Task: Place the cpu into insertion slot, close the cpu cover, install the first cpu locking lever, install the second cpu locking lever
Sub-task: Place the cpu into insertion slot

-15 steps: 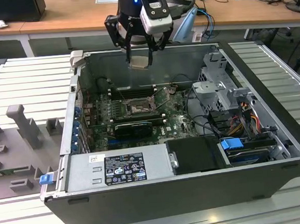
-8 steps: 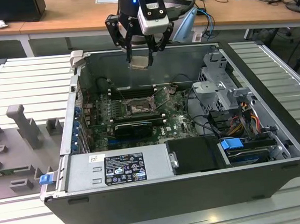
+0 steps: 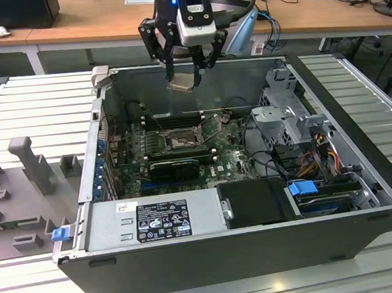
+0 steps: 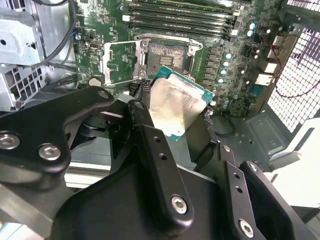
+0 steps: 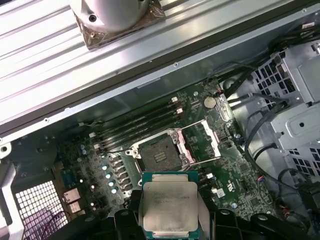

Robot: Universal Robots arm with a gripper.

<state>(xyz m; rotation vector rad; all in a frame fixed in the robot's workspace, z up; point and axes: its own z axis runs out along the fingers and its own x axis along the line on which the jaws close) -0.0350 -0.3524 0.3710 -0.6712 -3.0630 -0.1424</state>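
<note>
Over the open computer case (image 3: 211, 254): the gripper (image 3: 184, 76) hangs with its jaws clamped on the cpu (image 3: 182, 85).
cpu: tilted, well above the motherboard (image 5: 100, 165), silvery face showing in both wrist views.
insertion slot (image 5: 160, 156): uncovered, dark, beside the memory slots (image 5: 135, 127).
cpu cover (image 5: 202, 142): swung open, just beside the insertion slot on the exterior view's right.
drive cage (image 3: 281, 112): farther right.
</note>
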